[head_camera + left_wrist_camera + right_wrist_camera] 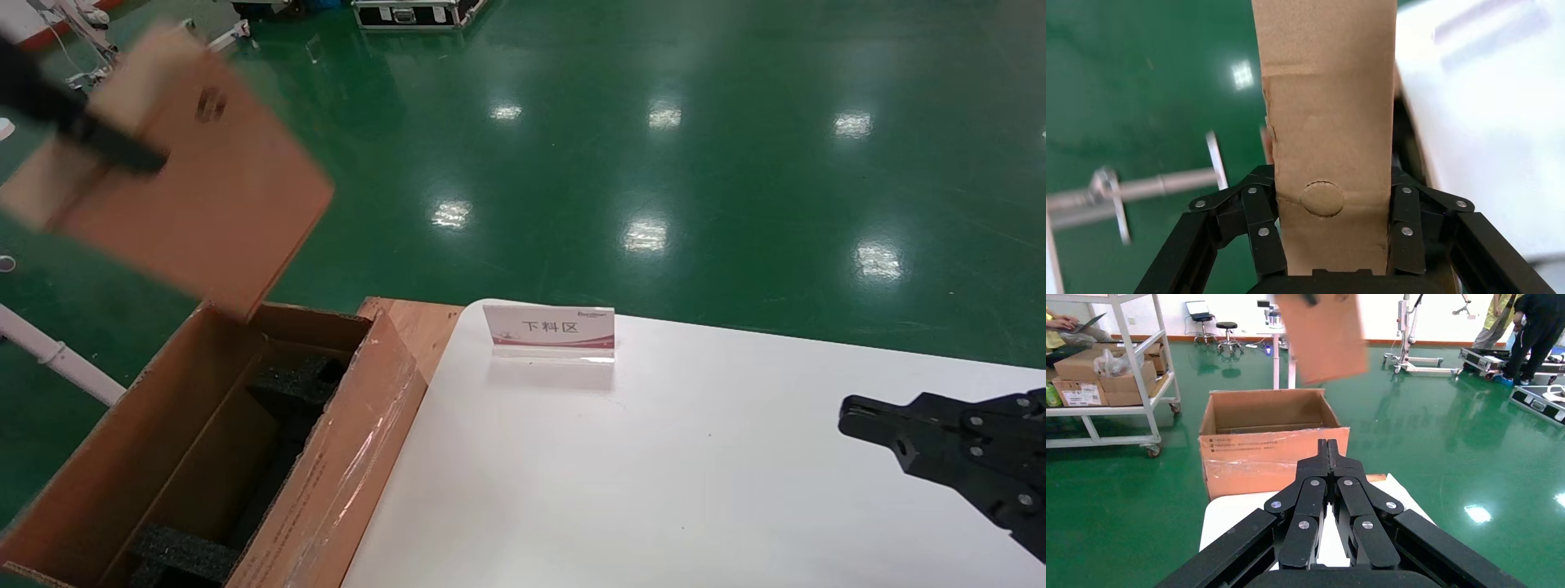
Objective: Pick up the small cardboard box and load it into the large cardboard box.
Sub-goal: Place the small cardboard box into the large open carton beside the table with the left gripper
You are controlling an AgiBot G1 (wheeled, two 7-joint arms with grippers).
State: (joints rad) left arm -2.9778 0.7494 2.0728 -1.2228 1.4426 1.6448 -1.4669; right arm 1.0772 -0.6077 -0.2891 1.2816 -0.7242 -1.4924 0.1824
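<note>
**Small box held high above the open carton**

Small box [200,175] hangs in the air at the upper left of the head view, tilted, its lowest corner just above the far end of the large box [106,474] without touching it. A dark recycling symbol shows near the top of its broad face. The left tool [1330,211] is clamped on the small box: in the left wrist view its black fingers [1260,229] press against both broad faces of the cardboard, and a round punched disc sits on the face between them. In the head view the left arm shows as a dark bar crossing the box's upper left part.

The large box stands open against the left edge of the white worktop [654,490]. Its flap on the worktop side carries glossy clear tape, and black foam blocks [298,380] lie inside, one near the far end and another near the close end.

The right tool [1327,450] hovers low over the right side of the worktop, well apart from both boxes. Its fingers are pressed together with nothing between them, tips pointing toward the large box.

A small acrylic sign [549,331] with a white and red card stands near the far edge of the worktop, between the large box and the right tool. A green glossy floor [735,163] lies beyond. In the right wrist view a shelf cart [1113,386] with brown cartons stands off to one side of the large box.
</note>
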